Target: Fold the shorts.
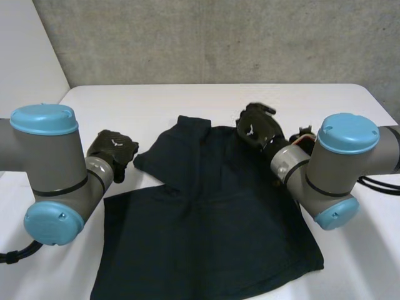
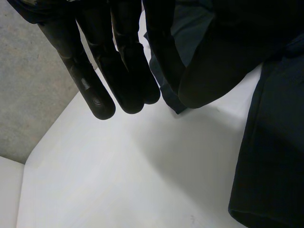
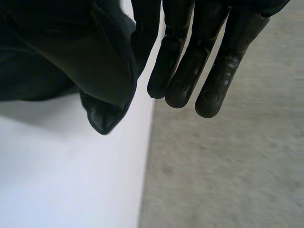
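My left hand (image 1: 112,150) is above the left side of the desk (image 1: 187,100), at the left corner of the shorts (image 1: 206,219). Its fingers (image 2: 128,71) are straight and pressed together. They hold no cloth, and a small cloth corner shows just beyond them.

The shorts are dark navy and occupy the middle of the desk, between my two arms. The near part lies flat. The far part is bunched and creased, and runs from one hand to the other.

My right hand (image 1: 257,125) is at the far right corner of the shorts. Its fingers are also straight and close together. Cloth is pinched between them and the thumb, with a pointed corner of fabric hanging below the grip, above the desk.
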Motion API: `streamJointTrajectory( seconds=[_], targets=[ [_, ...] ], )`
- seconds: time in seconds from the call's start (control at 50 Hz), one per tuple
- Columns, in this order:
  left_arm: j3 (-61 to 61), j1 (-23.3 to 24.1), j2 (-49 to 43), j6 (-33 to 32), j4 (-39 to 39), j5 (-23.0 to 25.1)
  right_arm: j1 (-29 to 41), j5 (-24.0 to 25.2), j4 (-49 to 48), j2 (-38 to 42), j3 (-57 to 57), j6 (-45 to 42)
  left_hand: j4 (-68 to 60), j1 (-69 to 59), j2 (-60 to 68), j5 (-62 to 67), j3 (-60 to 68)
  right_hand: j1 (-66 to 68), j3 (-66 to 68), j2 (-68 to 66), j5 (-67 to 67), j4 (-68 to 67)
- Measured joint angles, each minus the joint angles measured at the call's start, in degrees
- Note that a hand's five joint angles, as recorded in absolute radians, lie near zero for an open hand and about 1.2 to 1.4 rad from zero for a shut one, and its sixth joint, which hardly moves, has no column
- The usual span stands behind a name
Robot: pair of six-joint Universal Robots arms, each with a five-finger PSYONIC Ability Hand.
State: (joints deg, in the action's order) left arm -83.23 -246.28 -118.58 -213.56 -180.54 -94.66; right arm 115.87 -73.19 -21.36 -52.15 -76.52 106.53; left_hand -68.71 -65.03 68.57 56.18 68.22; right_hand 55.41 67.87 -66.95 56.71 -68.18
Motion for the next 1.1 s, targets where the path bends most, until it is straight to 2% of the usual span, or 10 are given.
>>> streamJointTrajectory(
  seconds=[0.22, 0.38, 0.44, 0.46, 0.5, 0.74, 0.84, 0.94, 0.98, 1.1],
  targets=[
    [-0.05, -0.05, -0.05, 0.06, 0.01, 0.0, -0.14, -0.73, -2.3, -3.46, 0.79, 6.29, 0.0, 0.0, 0.0, 0.0, 0.0, 0.0, 0.0, 0.0, 0.0, -0.01],
    [-0.3, 0.0, -0.07, 0.09, 0.01, 0.07, -0.04, 3.47, 0.15, -3.5, -0.76, 8.28, 0.0, 0.0, 0.0, 0.0, 0.0, 0.45, -0.24, 0.11, -0.07, 0.05],
    [-0.67, -0.01, -0.08, 0.13, -0.01, 0.12, -0.34, 5.52, 2.89, -2.52, -1.58, 8.71, 0.0, 0.0, 0.0, 0.0, 0.0, -23.0, -28.1, 27.43, -26.08, 28.3],
    [-0.71, -0.01, -0.08, 0.13, -0.01, 0.13, -0.41, 5.67, 3.19, -2.44, -1.62, 8.81, 0.0, 0.0, 0.0, 0.0, 0.0, -23.0, -28.1, 27.43, -26.08, 28.3],
    [-0.98, -0.03, -0.11, 0.15, -0.01, 0.15, -1.27, 6.0, 4.7, -2.14, -1.61, 10.25, 0.0, 0.0, 0.0, 0.0, 0.0, -35.97, -45.3, 44.56, -44.51, 45.63],
    [-1.34, -0.28, -0.09, 0.2, -0.04, 0.34, -11.8, 2.69, 7.89, -9.38, 0.36, 42.63, 1.1, 0.0, -0.86, 0.0, -0.62, -41.3, -53.33, 51.12, -51.65, 52.73],
    [-1.38, -0.2, 0.59, 0.31, -0.04, 0.38, -14.28, 2.6, 12.69, -12.19, -0.75, 50.68, 12.14, 9.43, -11.97, -9.44, -11.53, -41.3, -53.33, 51.12, -51.67, 52.73],
    [-1.92, 0.1, 1.69, 0.52, 0.08, 0.55, -14.68, 3.15, 18.1, -14.14, -2.02, 51.35, 20.42, 17.56, -20.67, -17.85, -20.24, -41.3, -53.33, 51.12, -51.66, 52.73],
    [-3.35, 0.32, 3.52, 0.78, 0.15, 1.39, -14.65, 4.14, 23.51, -16.03, -3.74, 49.75, 31.32, 28.55, -31.3, -28.68, -30.32, -41.3, -53.11, 51.09, -51.47, 52.64],
    [-8.89, 0.58, 9.73, 2.41, 0.46, 5.48, -14.6, 9.32, 33.8, -20.66, -10.17, 41.51, 42.06, 38.08, -41.56, -39.57, -40.87, -40.79, -50.42, 49.9, -49.17, 50.74]
  ],
)
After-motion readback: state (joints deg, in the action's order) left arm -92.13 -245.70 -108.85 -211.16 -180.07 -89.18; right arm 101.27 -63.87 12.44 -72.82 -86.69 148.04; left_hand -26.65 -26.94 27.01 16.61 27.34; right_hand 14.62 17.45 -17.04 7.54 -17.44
